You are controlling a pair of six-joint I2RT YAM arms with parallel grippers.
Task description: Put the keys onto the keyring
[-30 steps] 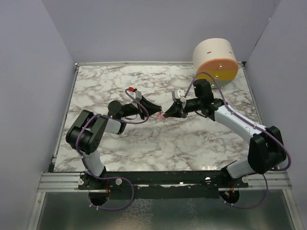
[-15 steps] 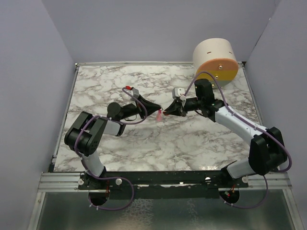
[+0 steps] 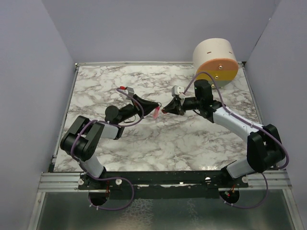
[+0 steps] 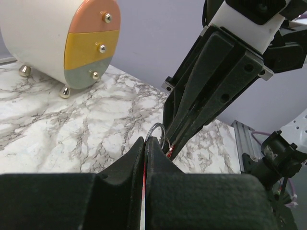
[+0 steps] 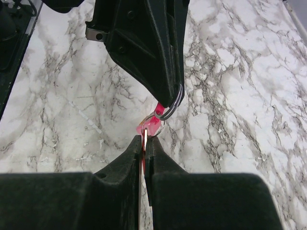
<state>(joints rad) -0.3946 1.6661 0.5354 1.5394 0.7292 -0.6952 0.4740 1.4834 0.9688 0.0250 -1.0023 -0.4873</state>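
A grey-veined white marble counter [image 3: 192,143] carries a cream, drum-shaped cabinet [image 3: 214,53] at its far right corner, showing 3 drawer fronts: pink, yellow, grey-green, with gold knobs.

Marble-patterned table [image 3: 192,143], pale, perhaps lilac, walls [image 3: 144,28]

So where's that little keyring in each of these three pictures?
Top external: keyring mid-table, its ring and pink strap discernible, where left gripper meets right gripper.
Left wrist: keyring at centre, its ring poking up from the left gripper.
Right wrist: keyring just right of centre, at the left gripper's tip.
Shared landmark: the marbled table, behind it in every view.
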